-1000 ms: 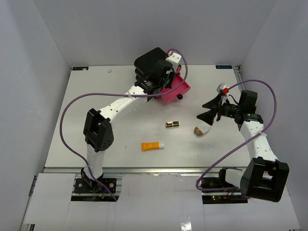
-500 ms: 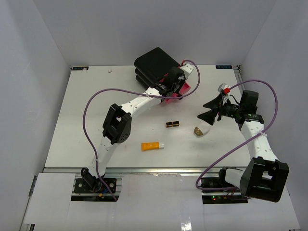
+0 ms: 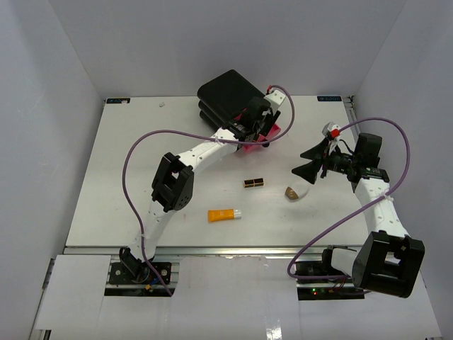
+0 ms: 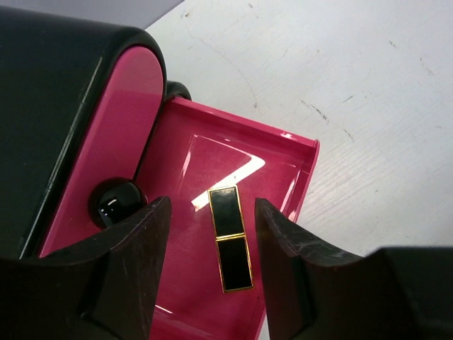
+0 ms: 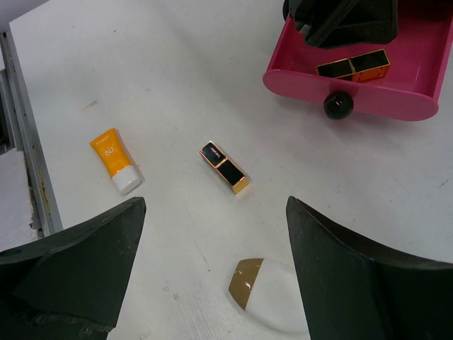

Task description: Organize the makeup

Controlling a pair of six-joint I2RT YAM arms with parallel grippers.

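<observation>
One black-and-gold lipstick tube lies flat in the open pink drawer of the black box. My left gripper is open above it, one finger on each side, not touching. It also shows in the right wrist view. The second lipstick, the orange tube with white cap and the white-and-brown egg-shaped piece lie on the table. My right gripper is open and empty above the egg piece. The tan bottle is out of view.
The black box stands at the back middle of the table, its bottom drawer pulled out to the right. A closed pink drawer front with a black knob sits beside the open one. The left arm's purple cable arcs over the table's left half.
The left arm has stretched out farther right, bringing its gripper lower over the open pink drawer. The right arm and the things on the table have not moved.
</observation>
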